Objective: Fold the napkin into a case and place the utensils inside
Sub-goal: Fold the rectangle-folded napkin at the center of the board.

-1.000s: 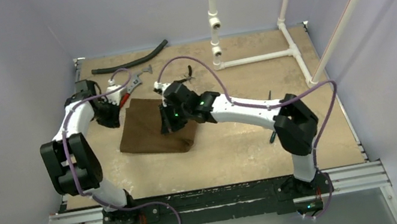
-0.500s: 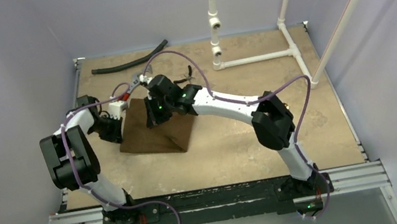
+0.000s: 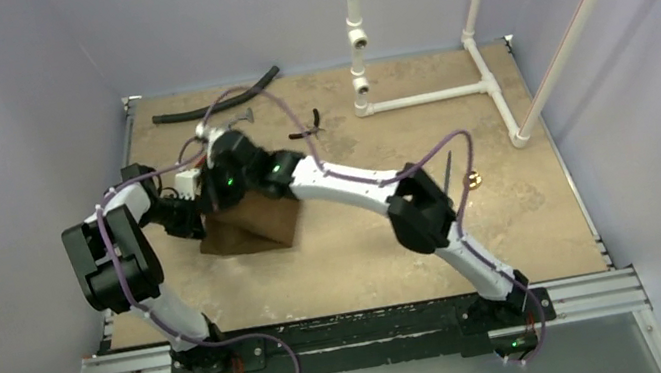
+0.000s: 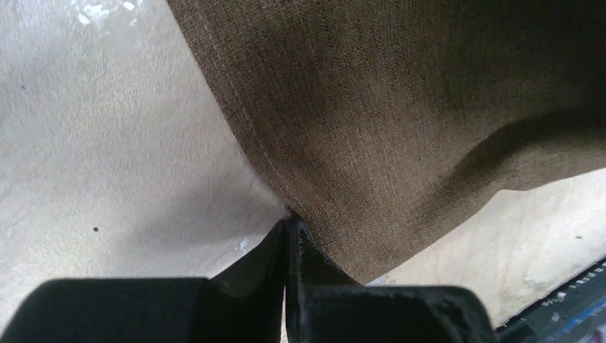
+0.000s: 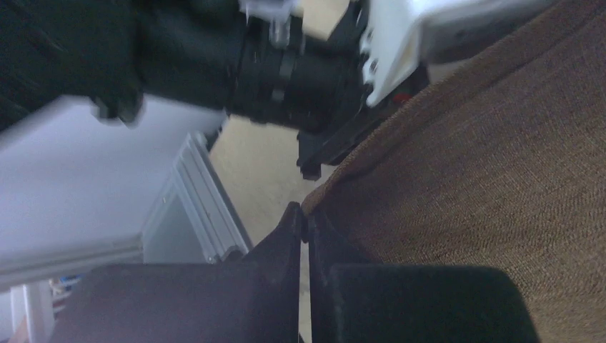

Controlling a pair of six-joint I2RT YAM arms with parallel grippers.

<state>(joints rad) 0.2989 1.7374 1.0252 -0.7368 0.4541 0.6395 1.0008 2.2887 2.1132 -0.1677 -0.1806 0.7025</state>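
Beige tabletop [image 3: 366, 241], brown napkin [image 3: 264, 222] on it. Closed tight, the left pincer [image 4: 289, 227] grips its edge — the right pincer [image 5: 306, 216] pinches it too.

Nothing legible shows in any of the three views: no word, label, brand or number. Faint pale marks on the dark strip [image 4: 580, 299] at the near right corner of the left wrist view are too blurred to read (the green lights [image 3: 227, 178] on the right arm are plain glowing dots, not characters).
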